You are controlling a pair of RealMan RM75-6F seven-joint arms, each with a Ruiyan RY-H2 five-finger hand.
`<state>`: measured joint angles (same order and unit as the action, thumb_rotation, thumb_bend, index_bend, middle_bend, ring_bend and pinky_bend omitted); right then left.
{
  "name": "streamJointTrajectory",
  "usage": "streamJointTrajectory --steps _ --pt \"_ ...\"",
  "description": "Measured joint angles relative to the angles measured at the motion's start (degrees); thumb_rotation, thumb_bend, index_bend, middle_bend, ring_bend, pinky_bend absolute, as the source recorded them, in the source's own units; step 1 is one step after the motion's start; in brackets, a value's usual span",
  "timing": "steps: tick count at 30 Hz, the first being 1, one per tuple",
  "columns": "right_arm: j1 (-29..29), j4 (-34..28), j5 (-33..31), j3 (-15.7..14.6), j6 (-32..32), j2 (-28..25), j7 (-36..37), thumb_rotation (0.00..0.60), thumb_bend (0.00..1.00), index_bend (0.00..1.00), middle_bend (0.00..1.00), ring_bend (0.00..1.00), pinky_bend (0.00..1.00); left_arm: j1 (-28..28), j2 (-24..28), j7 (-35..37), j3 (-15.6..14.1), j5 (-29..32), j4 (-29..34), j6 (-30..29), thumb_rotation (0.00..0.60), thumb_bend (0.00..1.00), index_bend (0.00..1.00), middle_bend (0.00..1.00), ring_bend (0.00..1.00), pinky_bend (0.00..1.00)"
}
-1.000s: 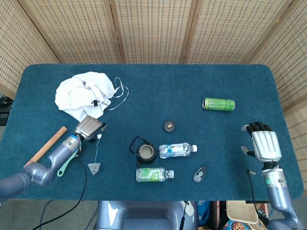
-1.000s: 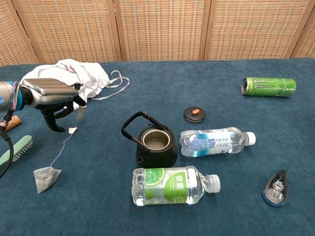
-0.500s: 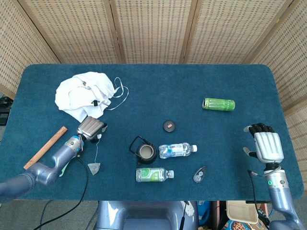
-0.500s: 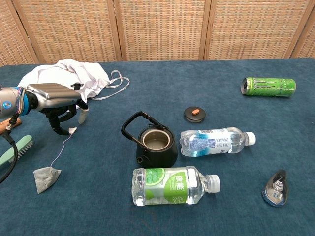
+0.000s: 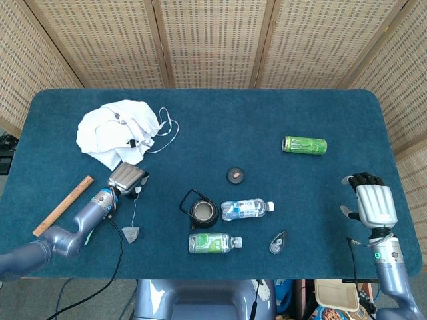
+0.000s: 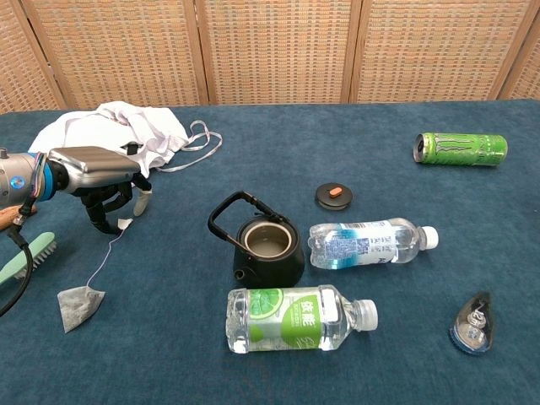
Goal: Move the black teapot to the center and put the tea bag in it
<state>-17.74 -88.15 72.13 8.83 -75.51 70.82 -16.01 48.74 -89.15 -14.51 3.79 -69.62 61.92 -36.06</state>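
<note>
The black teapot (image 5: pixel 202 212) (image 6: pixel 268 247) stands open near the table's middle, handle up, beside two lying water bottles. Its lid (image 5: pixel 235 175) (image 6: pixel 334 196) lies apart behind it. The tea bag (image 5: pixel 131 233) (image 6: pixel 80 305) lies flat on the cloth at the front left, and its string runs up to a small paper tag (image 6: pixel 124 224). My left hand (image 5: pixel 127 179) (image 6: pixel 93 164) hovers low over that tag, fingers curved down around it, with no grip showing. My right hand (image 5: pixel 373 203) is open at the far right edge, holding nothing.
A water bottle (image 6: pixel 371 242) lies right of the teapot and another (image 6: pixel 295 319) in front of it. A green can (image 6: pixel 460 148) lies at the back right, a white cloth (image 5: pixel 120 130) at the back left. A brush (image 6: pixel 25 257), a wooden stick (image 5: pixel 63 203) and a small clear gadget (image 6: pixel 472 322) also lie about.
My left hand has sunk and shifted slightly right, closing in over the tag. The tea bag and teapot have not moved. My right hand has drifted a little toward the front edge.
</note>
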Motion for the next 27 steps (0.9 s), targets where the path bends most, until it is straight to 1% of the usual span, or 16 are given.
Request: streamJointTrajectory --steps 6,12,22,27 --pt "0.21 0.17 0.02 0.0 0.06 0.08 0.27 0.6 0.32 0.41 0.43 0.28 0.35 0.06 -0.02 -0.18 -0.11 0.2 0.04 -0.15 0.6 0.31 0.5 0.79 0.74 0.65" --pt "0.43 0.2 0.01 0.05 0.03 0.06 0.47 0.6 0.32 0.41 0.43 0.28 0.35 0.19 -0.01 -0.61 -0.11 0.91 -0.01 0.1 0.6 0.31 0.5 0.79 0.74 0.65" --pt "0.73 0.09 -0.17 0.09 0.2 -0.02 0.49 0.6 0.32 0.41 0.43 0.28 0.35 0.48 -0.53 -0.9 -0.17 2.13 -0.35 0.85 0.6 0.41 0.53 0.79 0.75 0.65" --pt "0.83 0.04 -0.17 0.1 0.21 -0.04 0.47 0.6 0.32 0.41 0.43 0.28 0.35 0.53 -0.68 -0.92 -0.22 2.3 -0.44 0.84 0.6 0.41 0.54 0.8 0.75 0.65"
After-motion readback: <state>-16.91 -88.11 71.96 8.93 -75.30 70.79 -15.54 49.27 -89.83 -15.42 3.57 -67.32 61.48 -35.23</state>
